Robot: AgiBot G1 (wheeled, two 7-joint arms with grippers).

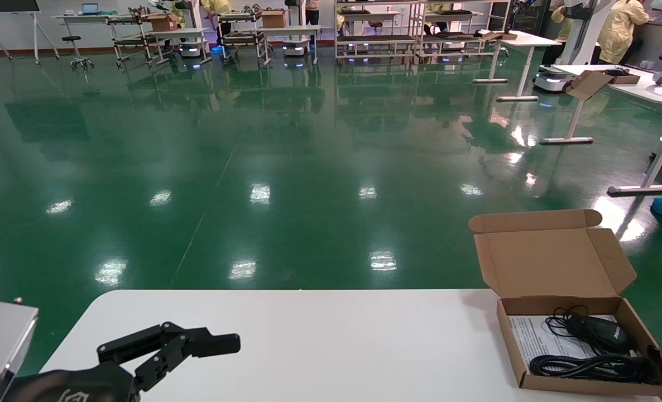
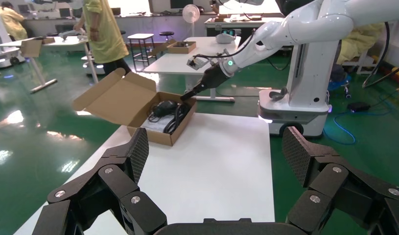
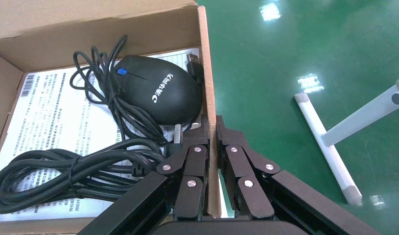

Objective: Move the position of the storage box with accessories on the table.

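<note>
Right claw (image 3: pixel 212 128) pinches the storage box (image 1: pixel 579 318) wall.
Brown cardboard, lid up; black mouse (image 3: pixel 160 89), cable bundle (image 3: pixel 65 171), printed sheet (image 3: pixel 55 107) inside. Left claw (image 2: pixel 217 161) gapes empty over worktop (image 1: pixel 308 340).

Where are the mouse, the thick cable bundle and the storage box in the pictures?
mouse (image 3: pixel 160 90), right wrist view, on its black top shell.
cable bundle (image 3: pixel 65 169), right wrist view, on the coiled black loops.
storage box (image 1: pixel 548 262), head view, on the open lid's inner face.
</note>
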